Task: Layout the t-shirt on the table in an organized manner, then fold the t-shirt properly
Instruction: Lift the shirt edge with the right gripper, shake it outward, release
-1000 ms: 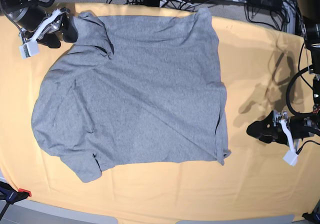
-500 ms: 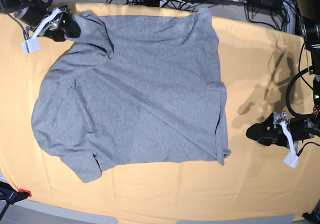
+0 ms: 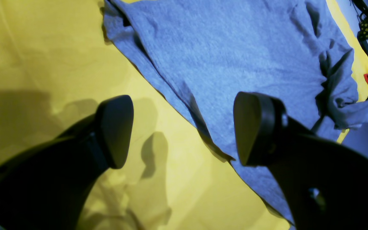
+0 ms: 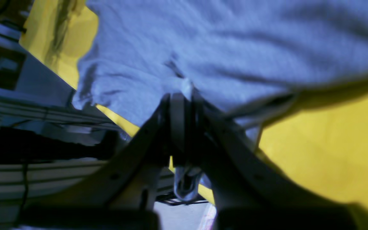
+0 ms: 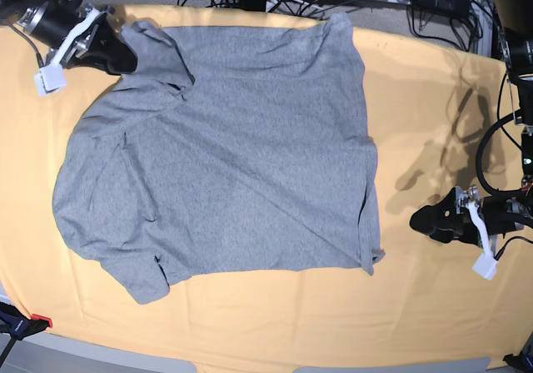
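t-shirt (image 5: 225, 148): spread flat, plain grey side up, across the yellow tabletop (image 5: 433, 106) | right gripper (image 4: 184, 95): clamped on the shirt's far corner by a sleeve | left gripper (image 3: 184, 127): jaws wide apart, holding nothing, beside the shirt's hem edge
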### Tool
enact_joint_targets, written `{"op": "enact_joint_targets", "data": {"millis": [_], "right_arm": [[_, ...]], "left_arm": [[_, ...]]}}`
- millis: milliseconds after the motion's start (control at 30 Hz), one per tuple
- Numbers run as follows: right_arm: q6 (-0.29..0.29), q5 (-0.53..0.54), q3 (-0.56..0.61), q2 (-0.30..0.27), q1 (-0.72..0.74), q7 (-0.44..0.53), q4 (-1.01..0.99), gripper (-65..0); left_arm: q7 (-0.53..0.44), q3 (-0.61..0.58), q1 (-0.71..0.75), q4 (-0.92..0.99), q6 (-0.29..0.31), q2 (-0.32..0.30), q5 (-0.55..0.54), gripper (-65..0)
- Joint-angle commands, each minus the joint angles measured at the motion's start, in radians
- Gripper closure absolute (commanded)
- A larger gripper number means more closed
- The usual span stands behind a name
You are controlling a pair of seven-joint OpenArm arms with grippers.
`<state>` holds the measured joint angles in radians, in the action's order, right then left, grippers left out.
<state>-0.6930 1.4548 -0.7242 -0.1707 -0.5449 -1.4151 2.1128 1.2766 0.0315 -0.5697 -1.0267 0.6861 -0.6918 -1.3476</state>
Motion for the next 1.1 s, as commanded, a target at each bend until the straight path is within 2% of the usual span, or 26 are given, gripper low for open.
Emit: {"op": "enact_joint_targets", "data": {"millis": [0,200,367,533,667,867,1000,1067], "right_arm": [[-0.005,0.029,-0.023,-0.013,-0.014,0.019,0.050,0.0],[-0.005,0.029,-0.163,-0.011,-0.070,0.019,0.225,0.0],[-0.005,0.029,-0.275,0.005,-0.107,0.019,0.243,0.0],[-0.005,0.029,-0.343,0.045,-0.172,0.019,0.243,0.0],[-0.005,0.029,-0.351,0.105,-0.231,0.019,0.243,0.0],[-0.005,-0.142,-0.351,0.175,-0.293,0.019,0.243,0.0],[-0.005,-0.288,-0.375,0.193,-0.306,0.019,0.243,0.0],[0.034,-0.378,-0.404,0.193,-0.305,0.019,0.243,0.0]], "left_arm": [[-0.019,0.010,-0.029,-0.014,0.003,-0.021,-0.030,-49.4],[-0.019,0.010,-0.029,-0.014,0.003,-0.023,-0.035,-49.4],[-0.019,0.010,-0.029,-0.014,0.003,-0.023,-0.035,-49.4],[-0.019,0.010,-0.029,-0.014,0.003,-0.023,-0.054,-49.4],[-0.019,0.010,-0.029,-0.014,0.003,-0.023,-0.057,-49.4],[-0.019,0.010,-0.029,-0.014,0.003,-0.023,-0.058,-49.4],[-0.019,0.010,-0.029,-0.014,0.003,-0.023,-0.058,-49.4],[-0.019,0.010,-0.029,-0.014,0.003,-0.023,-0.058,-49.4]]}}
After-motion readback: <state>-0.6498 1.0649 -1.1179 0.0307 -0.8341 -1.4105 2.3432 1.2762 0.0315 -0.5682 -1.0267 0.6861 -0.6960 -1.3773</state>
